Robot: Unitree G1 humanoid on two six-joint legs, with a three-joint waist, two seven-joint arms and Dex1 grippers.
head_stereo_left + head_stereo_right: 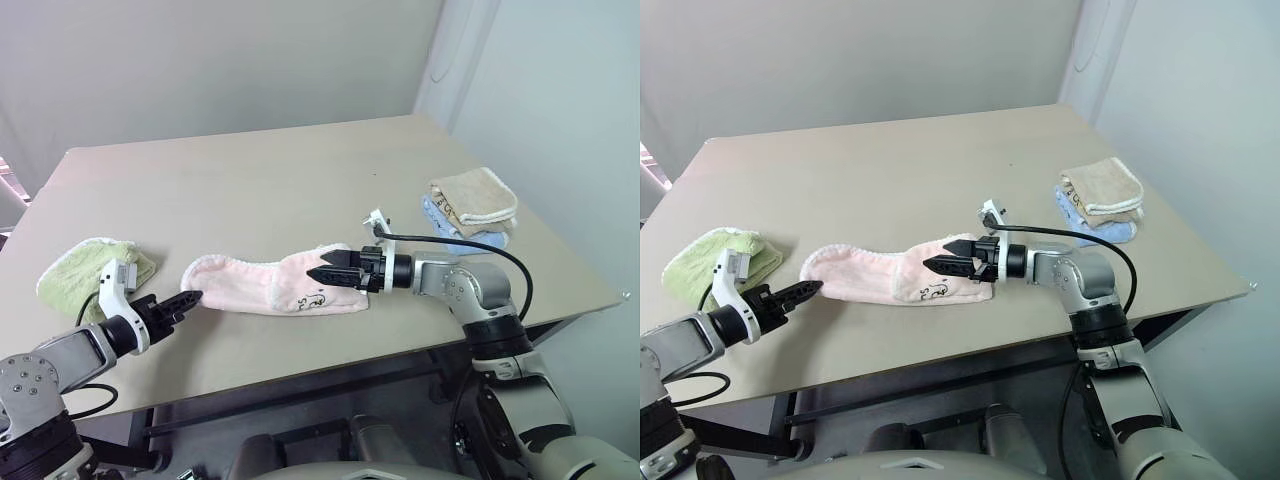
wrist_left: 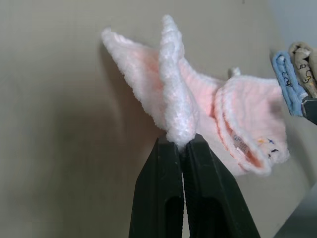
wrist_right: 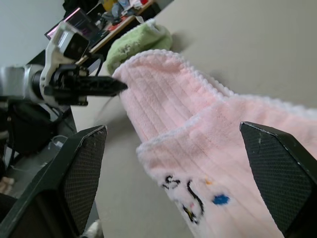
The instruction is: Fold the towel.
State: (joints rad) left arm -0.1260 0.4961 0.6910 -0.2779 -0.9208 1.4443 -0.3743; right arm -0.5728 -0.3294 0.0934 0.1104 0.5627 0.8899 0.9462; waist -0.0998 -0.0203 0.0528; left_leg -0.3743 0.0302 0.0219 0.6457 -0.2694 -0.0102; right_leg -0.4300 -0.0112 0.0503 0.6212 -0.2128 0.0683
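Towel on beige table by grey walls, left hand pinching its end, right hand spread wide

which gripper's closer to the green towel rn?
Left. The left gripper is shut on the pink towel at its end beside the green towel. The right gripper, open, hovers over the pink towel's far end.

left pincer clamped, right pincer spread wide

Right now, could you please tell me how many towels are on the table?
4: the pale pink towel at the middle front, a light green towel on the left, and a beige towel stacked on a blue towel on the right.
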